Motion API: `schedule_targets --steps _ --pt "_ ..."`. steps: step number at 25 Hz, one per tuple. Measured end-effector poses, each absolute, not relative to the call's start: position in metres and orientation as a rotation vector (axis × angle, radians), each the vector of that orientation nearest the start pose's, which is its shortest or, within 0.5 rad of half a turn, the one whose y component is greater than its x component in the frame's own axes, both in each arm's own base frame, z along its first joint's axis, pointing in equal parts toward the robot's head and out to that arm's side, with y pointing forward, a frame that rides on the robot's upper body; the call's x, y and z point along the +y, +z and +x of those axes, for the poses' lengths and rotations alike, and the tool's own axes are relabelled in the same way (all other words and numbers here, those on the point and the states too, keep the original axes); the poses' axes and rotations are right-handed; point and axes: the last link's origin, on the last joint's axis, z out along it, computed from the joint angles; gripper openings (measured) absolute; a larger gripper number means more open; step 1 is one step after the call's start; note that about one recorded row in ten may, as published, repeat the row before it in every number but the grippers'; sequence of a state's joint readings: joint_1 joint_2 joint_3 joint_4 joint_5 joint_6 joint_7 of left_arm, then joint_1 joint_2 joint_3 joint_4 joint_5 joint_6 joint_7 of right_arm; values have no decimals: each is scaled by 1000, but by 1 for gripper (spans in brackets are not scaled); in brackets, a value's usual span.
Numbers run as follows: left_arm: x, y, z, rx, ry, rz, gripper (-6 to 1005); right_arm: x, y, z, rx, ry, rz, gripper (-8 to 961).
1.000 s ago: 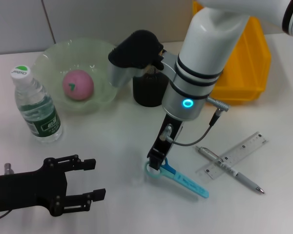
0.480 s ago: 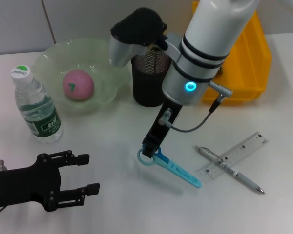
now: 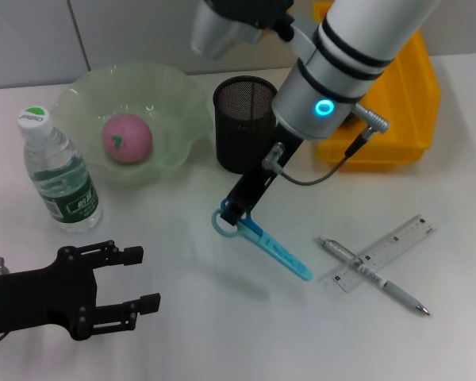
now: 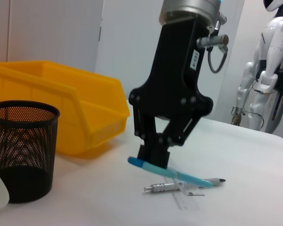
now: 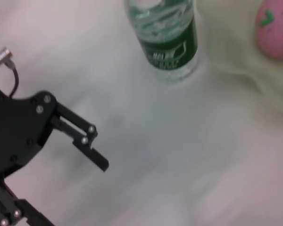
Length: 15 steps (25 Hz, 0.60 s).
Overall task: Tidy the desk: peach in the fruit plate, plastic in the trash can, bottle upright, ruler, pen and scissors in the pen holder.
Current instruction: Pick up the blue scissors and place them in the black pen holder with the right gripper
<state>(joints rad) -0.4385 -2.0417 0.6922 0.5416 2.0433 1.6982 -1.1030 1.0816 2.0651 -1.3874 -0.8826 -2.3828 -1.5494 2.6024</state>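
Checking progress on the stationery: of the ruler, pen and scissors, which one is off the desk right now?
The scissors: the right gripper holds them by the handle end, lifted. The pen and ruler lie crossed on the desk.

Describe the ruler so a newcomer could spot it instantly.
Start at the yellow trash can on the desk's right side and come toward the robot. On the bare desk lies the ruler, crossed with the pen. It is flat, clear plastic with black markings; the pen is slim and silver-grey.

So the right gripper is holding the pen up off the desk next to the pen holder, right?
Not the pen: the right gripper is shut on the scissors, lifted off the desk beside the pen holder, as the head view shows. The pen lies on the desk.
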Motion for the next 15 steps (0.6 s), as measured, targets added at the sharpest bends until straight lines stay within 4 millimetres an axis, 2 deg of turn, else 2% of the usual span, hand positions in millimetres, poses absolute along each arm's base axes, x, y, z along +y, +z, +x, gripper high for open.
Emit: schedule_targets --steps 15 --pt "278 -8 -292 -436 -733 -2852 753 402 -23 68 892 -285 -2866 109"
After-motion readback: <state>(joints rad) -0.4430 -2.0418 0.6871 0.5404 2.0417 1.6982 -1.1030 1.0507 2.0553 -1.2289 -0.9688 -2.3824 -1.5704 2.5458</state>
